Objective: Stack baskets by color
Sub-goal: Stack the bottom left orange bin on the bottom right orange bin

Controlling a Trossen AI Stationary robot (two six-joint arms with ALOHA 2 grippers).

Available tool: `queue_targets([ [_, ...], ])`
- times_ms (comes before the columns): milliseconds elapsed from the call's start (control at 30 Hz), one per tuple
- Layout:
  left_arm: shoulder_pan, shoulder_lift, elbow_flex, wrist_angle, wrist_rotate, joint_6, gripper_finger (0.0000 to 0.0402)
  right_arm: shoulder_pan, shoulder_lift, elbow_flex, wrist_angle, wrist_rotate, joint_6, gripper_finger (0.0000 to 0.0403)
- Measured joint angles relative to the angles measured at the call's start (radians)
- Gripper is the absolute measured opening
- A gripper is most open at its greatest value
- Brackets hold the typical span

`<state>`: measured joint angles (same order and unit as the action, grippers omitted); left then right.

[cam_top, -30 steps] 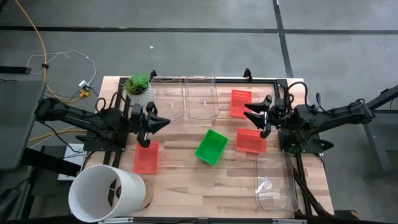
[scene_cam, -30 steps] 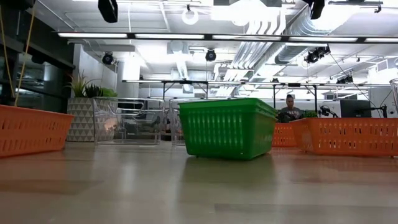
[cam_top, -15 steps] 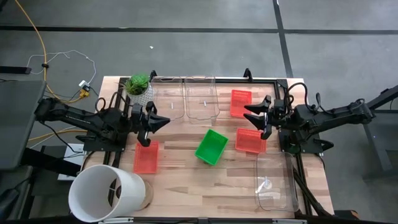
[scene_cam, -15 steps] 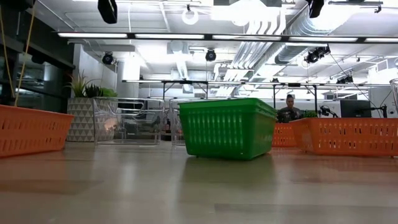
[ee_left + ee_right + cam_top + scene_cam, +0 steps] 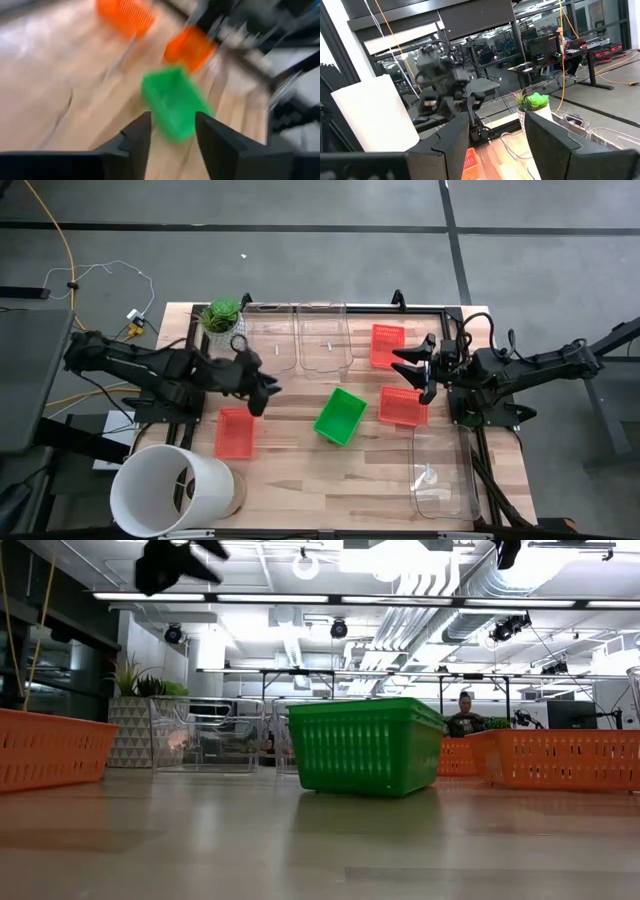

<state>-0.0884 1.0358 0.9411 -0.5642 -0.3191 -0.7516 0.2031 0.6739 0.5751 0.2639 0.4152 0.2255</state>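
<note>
Right now I have the left gripper (image 5: 264, 388) out over the wood table (image 5: 300, 470), its 2 fingers spread apart with nothing between them, as my left wrist view shows. Just ahead of it, toward the table's middle, sits the green basket (image 5: 340, 416), tilted at an angle to the table edges and standing upright on its base. Beside that gripper, on the near side, lies 1 red basket (image 5: 235, 433), close but not touching it. Farther that way stands the white bucket (image 5: 172, 490) at the table's corner. Behind the left arm is a small potted plant (image 5: 221, 316).

My right gripper (image 5: 407, 366) hangs on the far side of the green basket, fingers spread and empty. A second red basket (image 5: 403, 406) lies just beside it, partly under its fingers as seen from above; whether they touch I cannot tell. A third red basket (image 5: 386, 345) sits just on its other side. 2 clear plastic bins (image 5: 297, 337) stand between the plant and that basket, and another clear bin (image 5: 444, 472) lies past the right gripper near the table's front edge.
</note>
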Motion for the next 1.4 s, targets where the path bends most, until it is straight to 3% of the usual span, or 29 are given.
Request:
queue_targets([
  [200,-0.106,0.102,0.027,-0.203,0.054,-0.305,0.0194,0.000,0.000,0.000,-0.029,0.000,0.003,0.0181],
  [367,-0.211,0.214,0.027,-0.367,0.040,-0.561,0.0196,0.000,0.000,0.000,-0.044,0.000,0.004,0.0181],
  [567,-0.261,0.354,0.027,-0.411,0.044,-0.769,0.0195,0.000,0.000,0.000,-0.043,0.000,0.003,0.0181],
  [867,-0.268,0.530,0.027,-0.416,0.133,-0.860,0.0195,0.000,0.000,0.001,-0.050,0.000,0.036,0.0181],
  [1100,-0.268,0.577,0.027,-0.416,0.152,-0.861,0.0187,0.000,0.000,0.001,-0.050,0.000,0.036,0.0181],
  [1233,-0.268,0.577,0.027,-0.412,0.150,-0.841,0.0146,0.000,0.000,0.001,-0.051,0.000,0.036,0.0181],
  [1400,-0.268,0.577,0.027,-0.412,0.137,-0.817,0.0059,0.000,0.000,0.001,-0.052,0.000,0.036,0.0181],
])
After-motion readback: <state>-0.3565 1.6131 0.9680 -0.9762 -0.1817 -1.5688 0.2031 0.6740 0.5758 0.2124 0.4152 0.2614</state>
